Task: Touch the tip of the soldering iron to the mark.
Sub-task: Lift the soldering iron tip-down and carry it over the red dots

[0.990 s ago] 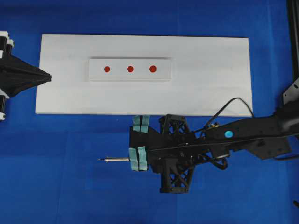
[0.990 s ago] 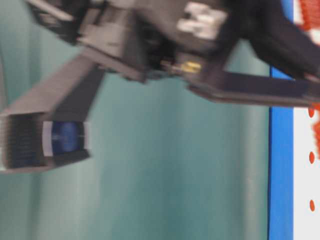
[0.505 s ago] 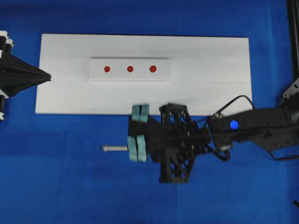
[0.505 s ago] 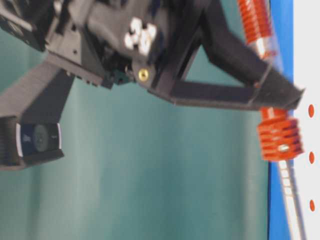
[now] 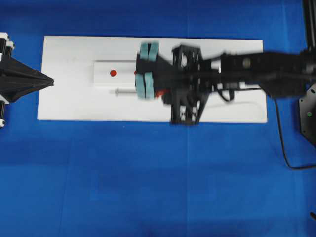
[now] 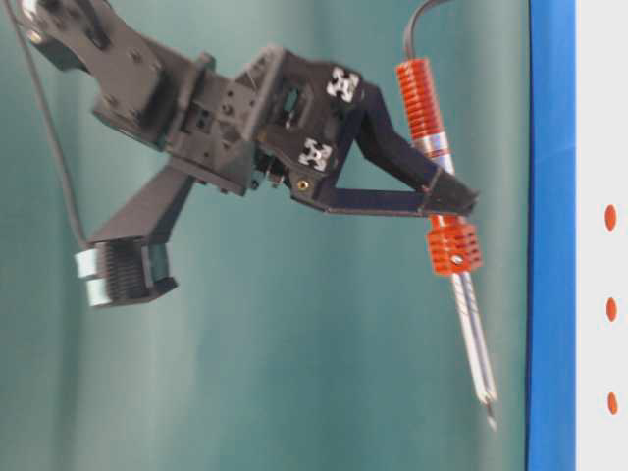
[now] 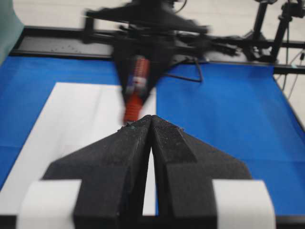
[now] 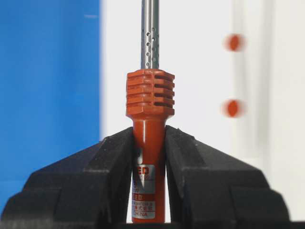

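A: Where is the iron (image 8: pixel 148 143)?

B: Clamped in the right end effector (image 8: pixel 148 157). In the right wrist view both fingers press against the red-orange handle, and the silver shaft runs straight up out of the top of the frame.

A: And from overhead?

B: The right arm reaches in from the right edge, blurred, over the white board (image 5: pixel 69 98) in the upper half of the frame. The shaft pokes leftward from the teal-padded fingers (image 5: pixel 147 85), its tip just below the lower edge of the white block (image 5: pixel 106 80).

A: The mark?

B: Overhead, only the leftmost dot (image 5: pixel 113 73) shows clearly; the end effector covers most of the row. In the table-level view three dots sit along the right edge, the mark (image 6: pixel 611 310) being the middle one, and the iron's tip hangs at lower right, apart from them.

A: The left end effector (image 7: pixel 151 125)?

B: Closed, empty, at the left edge overhead, pointing at the board.
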Available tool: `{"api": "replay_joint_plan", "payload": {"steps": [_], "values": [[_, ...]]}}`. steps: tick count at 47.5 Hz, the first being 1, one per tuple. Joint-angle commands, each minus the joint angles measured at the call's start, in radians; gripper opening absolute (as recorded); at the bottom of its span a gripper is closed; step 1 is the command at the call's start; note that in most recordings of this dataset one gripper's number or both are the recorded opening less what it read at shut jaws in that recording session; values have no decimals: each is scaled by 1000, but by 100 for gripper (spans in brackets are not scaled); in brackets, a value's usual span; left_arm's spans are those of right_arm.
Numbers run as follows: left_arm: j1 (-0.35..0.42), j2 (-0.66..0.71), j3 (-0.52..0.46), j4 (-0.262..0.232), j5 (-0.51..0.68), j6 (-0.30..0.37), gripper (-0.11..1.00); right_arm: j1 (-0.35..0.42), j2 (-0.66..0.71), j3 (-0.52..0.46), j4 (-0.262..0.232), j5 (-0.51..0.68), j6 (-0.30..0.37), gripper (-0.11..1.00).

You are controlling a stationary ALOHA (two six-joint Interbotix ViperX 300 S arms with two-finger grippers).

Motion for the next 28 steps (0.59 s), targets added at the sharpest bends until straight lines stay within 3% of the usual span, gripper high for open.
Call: {"api": "replay_joint_plan", "payload": {"steps": [1, 15, 28], "values": [[2, 5, -11, 2, -6, 0, 0, -49, -35, -15, 0, -2, -51, 6], [2, 5, -11, 2, -6, 2, 0, -163, -35, -25, 11, -6, -156, 6], [2, 5, -12, 2, -6, 2, 0, -167, -35, -26, 34, -29, -183, 6]]}}
